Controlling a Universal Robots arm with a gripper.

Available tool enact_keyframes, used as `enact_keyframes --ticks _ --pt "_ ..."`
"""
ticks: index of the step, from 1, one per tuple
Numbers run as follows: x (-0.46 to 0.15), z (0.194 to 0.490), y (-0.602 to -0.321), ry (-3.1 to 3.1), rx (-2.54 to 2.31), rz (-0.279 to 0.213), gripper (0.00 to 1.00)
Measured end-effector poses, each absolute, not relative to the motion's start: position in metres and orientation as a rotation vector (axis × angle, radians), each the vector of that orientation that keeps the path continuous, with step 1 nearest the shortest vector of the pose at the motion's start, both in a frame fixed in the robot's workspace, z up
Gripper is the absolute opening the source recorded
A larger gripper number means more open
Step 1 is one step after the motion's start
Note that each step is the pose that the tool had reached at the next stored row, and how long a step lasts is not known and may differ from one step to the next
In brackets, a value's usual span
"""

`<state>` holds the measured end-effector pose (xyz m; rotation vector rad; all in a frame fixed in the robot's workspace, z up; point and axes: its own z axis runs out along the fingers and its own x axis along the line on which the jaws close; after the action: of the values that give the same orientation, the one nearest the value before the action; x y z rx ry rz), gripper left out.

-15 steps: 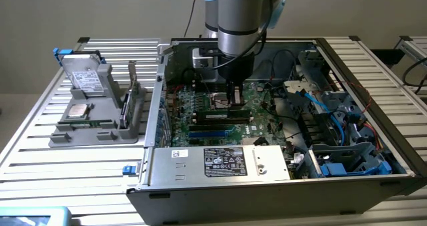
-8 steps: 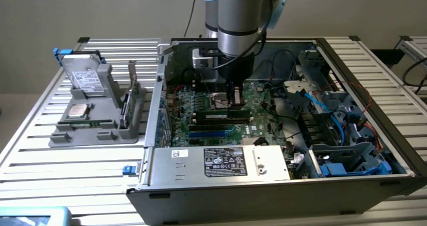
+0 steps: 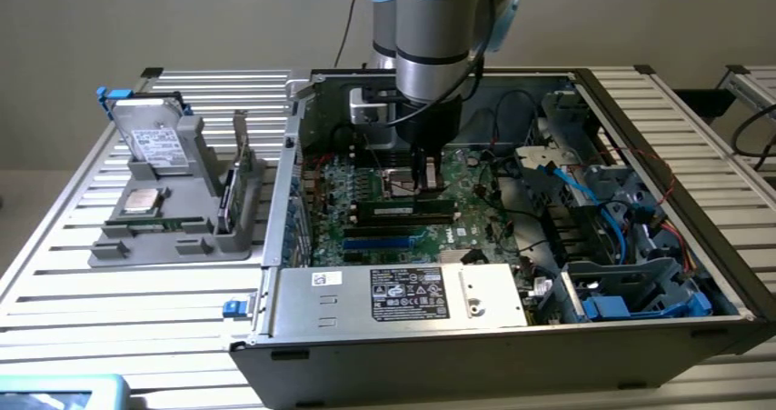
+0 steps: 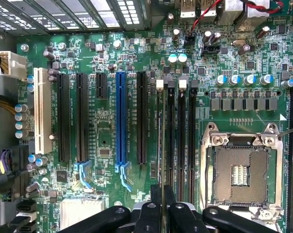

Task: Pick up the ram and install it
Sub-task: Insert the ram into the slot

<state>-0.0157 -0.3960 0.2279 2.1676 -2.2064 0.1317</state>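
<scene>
**Desk:** What's the wide shot?

**Photographer:** A slatted metal desk (image 3: 122,292) carrying an open computer case (image 3: 661,146). A robot arm (image 3: 431,28) reaches down into it, over the green motherboard (image 4: 105,145).

**Desk:** And the hand?

**Photographer:** The hand (image 4: 162,216) is clamped nearly closed on the ram (image 4: 163,145), with dark fingers (image 4: 150,213) pinching the thin board from both sides. The wrist view has the ram edge-on, lined up along the outermost memory slot, its far end at a white latch (image 4: 159,84). Three more memory slots (image 4: 182,141) and the processor socket (image 4: 243,170) lie beside it. Whether the ram is seated, I cannot tell.
</scene>
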Motion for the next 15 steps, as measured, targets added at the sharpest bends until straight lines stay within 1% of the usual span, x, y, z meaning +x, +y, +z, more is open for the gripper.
enact_keyframes --ticks 15 --pt "-0.0159 0.2266 -0.396 -2.198 2.182 0.128 0.14"
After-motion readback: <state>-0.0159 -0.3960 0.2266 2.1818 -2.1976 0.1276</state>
